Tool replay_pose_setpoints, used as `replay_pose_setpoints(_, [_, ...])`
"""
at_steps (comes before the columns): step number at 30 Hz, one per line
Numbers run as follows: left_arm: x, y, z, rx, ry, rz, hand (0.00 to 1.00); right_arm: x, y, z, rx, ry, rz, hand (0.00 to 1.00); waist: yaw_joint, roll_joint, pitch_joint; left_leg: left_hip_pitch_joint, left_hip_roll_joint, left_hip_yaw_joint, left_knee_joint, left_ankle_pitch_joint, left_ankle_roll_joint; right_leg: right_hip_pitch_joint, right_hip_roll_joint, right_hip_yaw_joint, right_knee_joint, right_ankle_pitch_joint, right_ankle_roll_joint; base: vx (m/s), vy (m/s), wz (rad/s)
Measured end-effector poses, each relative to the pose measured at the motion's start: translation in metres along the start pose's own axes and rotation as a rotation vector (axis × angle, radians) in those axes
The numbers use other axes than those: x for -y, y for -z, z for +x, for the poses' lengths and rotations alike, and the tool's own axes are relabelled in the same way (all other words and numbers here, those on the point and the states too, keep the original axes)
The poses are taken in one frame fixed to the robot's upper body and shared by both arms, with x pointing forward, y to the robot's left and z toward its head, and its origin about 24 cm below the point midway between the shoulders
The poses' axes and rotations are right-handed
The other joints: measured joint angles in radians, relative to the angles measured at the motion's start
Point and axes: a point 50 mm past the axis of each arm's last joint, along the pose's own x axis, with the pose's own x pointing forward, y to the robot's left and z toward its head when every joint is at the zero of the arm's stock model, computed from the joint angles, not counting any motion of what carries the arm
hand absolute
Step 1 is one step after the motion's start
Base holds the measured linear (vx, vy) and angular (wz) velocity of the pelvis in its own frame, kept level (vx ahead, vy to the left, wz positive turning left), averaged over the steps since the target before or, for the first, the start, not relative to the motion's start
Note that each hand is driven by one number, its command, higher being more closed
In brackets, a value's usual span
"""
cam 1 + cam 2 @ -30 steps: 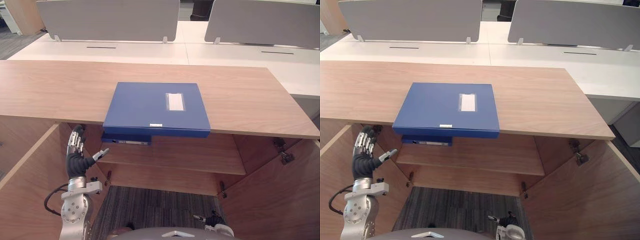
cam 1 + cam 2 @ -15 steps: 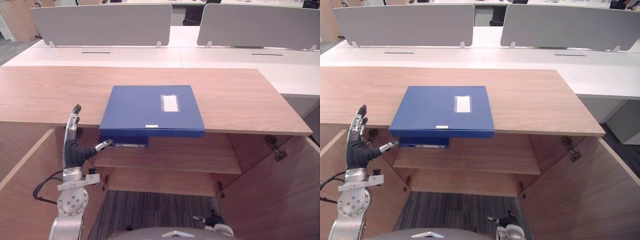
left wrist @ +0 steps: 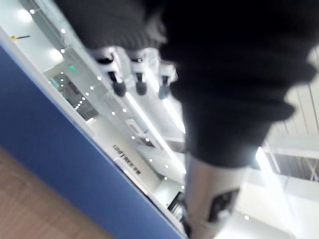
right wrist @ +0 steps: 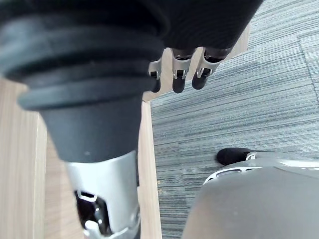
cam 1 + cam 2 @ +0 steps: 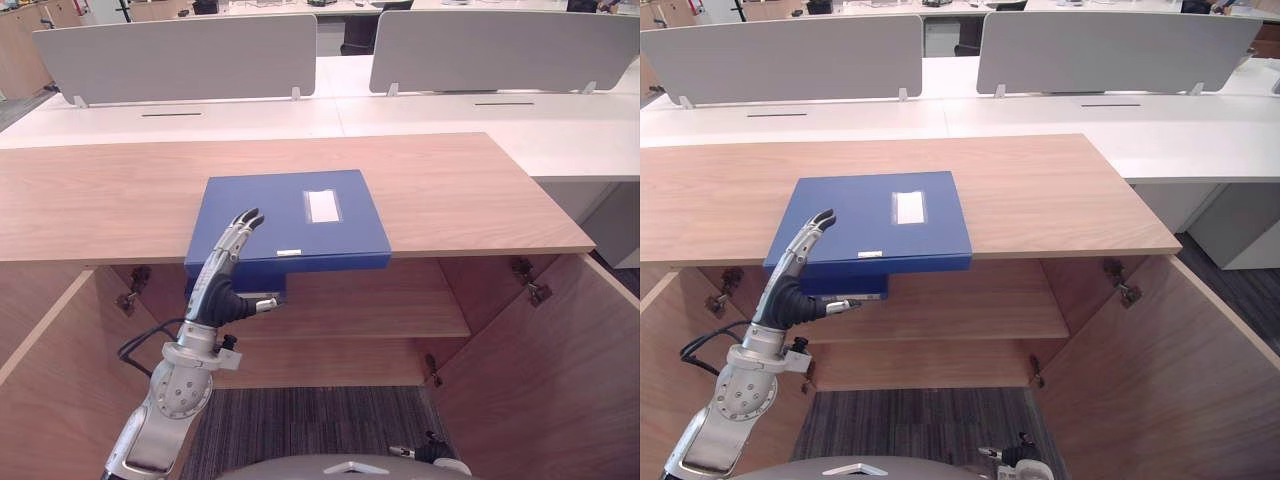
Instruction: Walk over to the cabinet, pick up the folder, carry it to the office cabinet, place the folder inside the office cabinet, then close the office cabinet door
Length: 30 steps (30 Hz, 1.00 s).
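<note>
Left eye view, left hand (image 5: 216, 298) held straight and unclenched, by blue folder (image 5: 285, 222) on cabinet (image 5: 470, 190).

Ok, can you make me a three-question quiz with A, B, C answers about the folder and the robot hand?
1. Where is the folder? A on the wooden cabinet top; B on the floor; C on a white desk.
2. What colour is it? A red; B blue; C green.
3. How are the fingers of the left robot hand? A straight; B in a fist; C round a cup.
Answers: 1 A, it lies on the top, overhanging the front. 2 B, its cover is blue. 3 A, they stretch out by its corner.
</note>
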Motion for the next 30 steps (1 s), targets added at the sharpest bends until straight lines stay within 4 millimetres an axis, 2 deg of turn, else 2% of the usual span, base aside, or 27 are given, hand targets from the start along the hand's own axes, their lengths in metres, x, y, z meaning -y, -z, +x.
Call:
replay_pose_setpoints(8, [0.017,0.002,-0.001,0.02,0.095,0.096,0.0,0.002,0.001,0.0,-0.003,0.003,-0.002,0.0,-0.009,0.009,-0.009,-0.001,-0.002,0.005,-0.001,-0.005,-0.001,0.005,0.001,0.013,-0.029,0.017,0.004,0.0,0.003,-0.05])
replay_pose_setpoints(16, [0.022,0.014,-0.003,-0.017,0.112,0.219,0.0,0.002,0.006,0.0,-0.028,0.004,-0.004,0.0,-0.021,0.006,-0.022,-0.002,-0.002,0.011,-0.001,-0.01,-0.003,0.005,0.001,0.017,-0.037,0.019,0.004,0.0,0.0,0.0])
replay_pose_setpoints(24, [0.026,0.023,-0.003,-0.082,0.03,0.268,0.0,0.003,0.008,0.0,-0.035,0.008,0.003,0.0,-0.023,0.007,-0.022,-0.004,-0.002,0.012,-0.001,-0.012,-0.004,0.005,0.002,0.017,-0.042,0.019,0.004,0.0,0.0,0.0])
replay_pose_setpoints(30, [0.022,0.029,0.0,-0.124,-0.026,0.305,0.0,0.003,0.009,-0.001,-0.042,0.012,0.014,0.0,-0.024,0.007,-0.023,-0.006,-0.002,0.014,-0.001,-0.012,-0.004,0.006,0.002,0.018,-0.049,0.023,0.004,0.0,0.0,0.0])
